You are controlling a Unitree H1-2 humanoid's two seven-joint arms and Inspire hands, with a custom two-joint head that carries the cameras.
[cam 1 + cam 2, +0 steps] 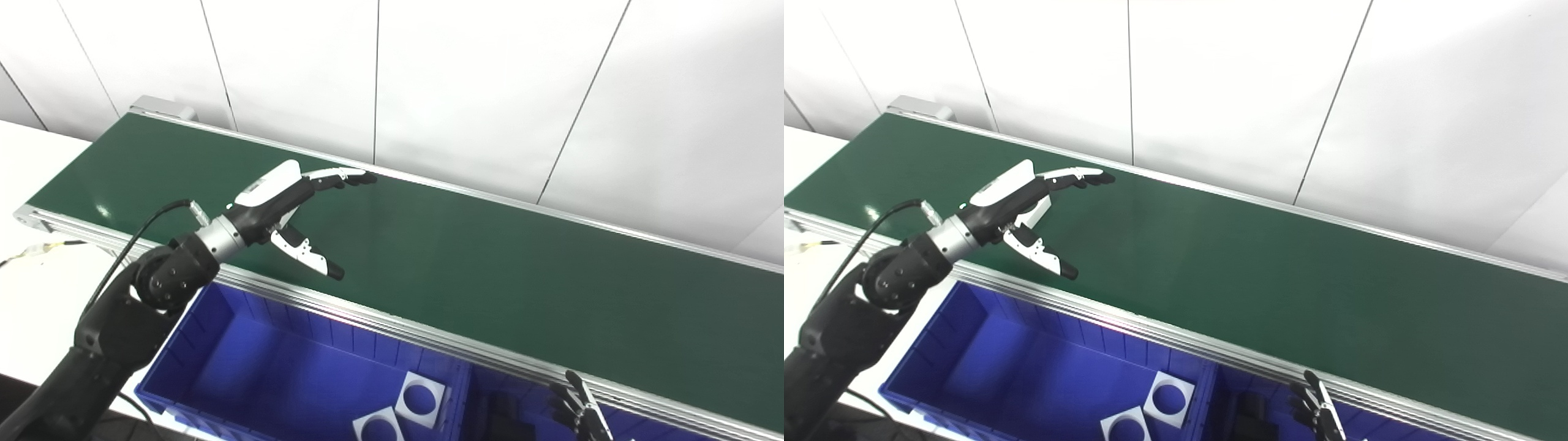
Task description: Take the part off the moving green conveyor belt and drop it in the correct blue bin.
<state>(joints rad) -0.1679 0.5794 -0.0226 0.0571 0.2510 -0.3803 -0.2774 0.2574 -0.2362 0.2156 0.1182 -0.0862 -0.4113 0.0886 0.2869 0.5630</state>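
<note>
The green conveyor belt runs from upper left to lower right and carries a white part, partly hidden behind my left hand. My left hand hovers over the belt's left part, open and empty, fingers stretched out and thumb spread below. My right hand shows only as dark fingertips at the bottom edge, over the right blue bin; its state is unclear. The left blue bin sits below the belt's near rail and holds two white square parts with round holes.
A silver rail edges the belt's near side above the bins. A dark object lies in the right bin. A white table lies at left with cables. White wall panels stand behind the belt.
</note>
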